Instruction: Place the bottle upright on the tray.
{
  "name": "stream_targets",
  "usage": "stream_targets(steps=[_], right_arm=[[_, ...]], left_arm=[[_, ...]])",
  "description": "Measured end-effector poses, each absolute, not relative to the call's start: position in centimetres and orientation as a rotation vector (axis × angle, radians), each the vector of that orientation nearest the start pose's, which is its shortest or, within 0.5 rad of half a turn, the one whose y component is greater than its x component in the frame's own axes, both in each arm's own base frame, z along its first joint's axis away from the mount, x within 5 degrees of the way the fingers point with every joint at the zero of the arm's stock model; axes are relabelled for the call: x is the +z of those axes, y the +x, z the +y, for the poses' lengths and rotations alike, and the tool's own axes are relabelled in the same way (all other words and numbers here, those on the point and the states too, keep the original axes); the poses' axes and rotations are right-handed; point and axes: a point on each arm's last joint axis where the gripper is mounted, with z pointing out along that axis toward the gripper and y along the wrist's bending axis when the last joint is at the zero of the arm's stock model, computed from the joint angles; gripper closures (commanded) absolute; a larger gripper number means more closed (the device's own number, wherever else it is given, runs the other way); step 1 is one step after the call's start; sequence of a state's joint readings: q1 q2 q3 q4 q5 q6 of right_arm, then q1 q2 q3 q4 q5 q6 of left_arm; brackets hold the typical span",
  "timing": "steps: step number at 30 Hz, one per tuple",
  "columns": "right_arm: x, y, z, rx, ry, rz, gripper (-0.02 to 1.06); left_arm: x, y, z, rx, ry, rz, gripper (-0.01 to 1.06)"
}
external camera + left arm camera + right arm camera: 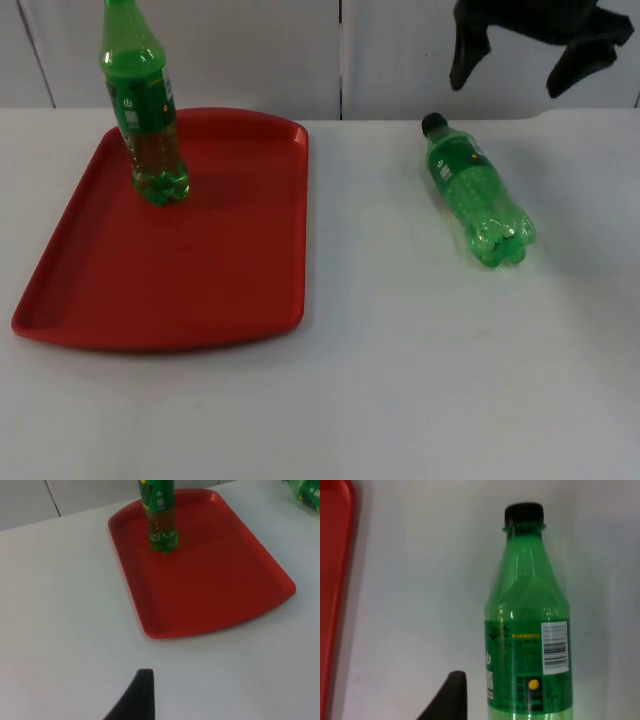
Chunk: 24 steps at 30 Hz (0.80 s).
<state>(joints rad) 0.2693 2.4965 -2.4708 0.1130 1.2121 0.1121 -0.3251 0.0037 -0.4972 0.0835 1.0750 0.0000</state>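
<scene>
A green bottle (pixel 475 195) with a black cap lies on its side on the white table, right of the red tray (pixel 200 270), cap toward the wall. The right wrist view looks along it (pixel 527 630), with the cap (pixel 523 514) farthest off. My right gripper (pixel 522 65) hangs open above and behind this bottle, holding nothing. A second green bottle (pixel 145 110) stands upright at the tray's far left corner. It also appears in the left wrist view (pixel 160 515), on the tray (pixel 215 580). My left gripper (pixel 140 695) hovers over bare table, well short of the tray.
The grey partition wall (pixel 250 50) closes the table at the back. White table top (pixel 420 380) stretches in front of the tray and the lying bottle. The tray's edge (pixel 332 580) lies well off to the side of that bottle.
</scene>
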Motion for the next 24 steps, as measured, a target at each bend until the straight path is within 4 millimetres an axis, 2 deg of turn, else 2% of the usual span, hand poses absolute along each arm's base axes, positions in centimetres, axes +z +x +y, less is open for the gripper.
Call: stream_targets(steps=[1,4,5,8,9,13,24], right_arm=[[21.7,51.3,15.2,0.264,-0.192,2.732,0.01],[18.8,51.7,15.5,0.290,-0.185,2.786,0.01],[18.8,51.7,15.5,0.290,-0.185,2.786,0.01],[16.7,51.8,15.9,0.333,-0.180,2.830,0.01],[16.7,51.8,15.9,0.333,-0.180,2.830,0.01],[14.0,52.1,16.0,0.334,-0.175,2.866,0.01],[12.9,52.7,16.3,0.374,-0.158,2.808,0.01]], left_arm=[[27.6,-0.2,0.8,-0.100,0.330,2.037,0.00],[27.6,-0.2,0.8,-0.100,0.330,2.037,0.00],[27.6,-0.2,0.8,-0.100,0.330,2.037,0.00],[27.6,-0.2,0.8,-0.100,0.330,2.037,0.00],[27.6,-0.2,0.8,-0.100,0.330,2.037,0.00],[27.6,-0.2,0.8,-0.100,0.330,2.037,0.00],[27.6,-0.2,0.8,-0.098,0.330,2.037,0.00]])
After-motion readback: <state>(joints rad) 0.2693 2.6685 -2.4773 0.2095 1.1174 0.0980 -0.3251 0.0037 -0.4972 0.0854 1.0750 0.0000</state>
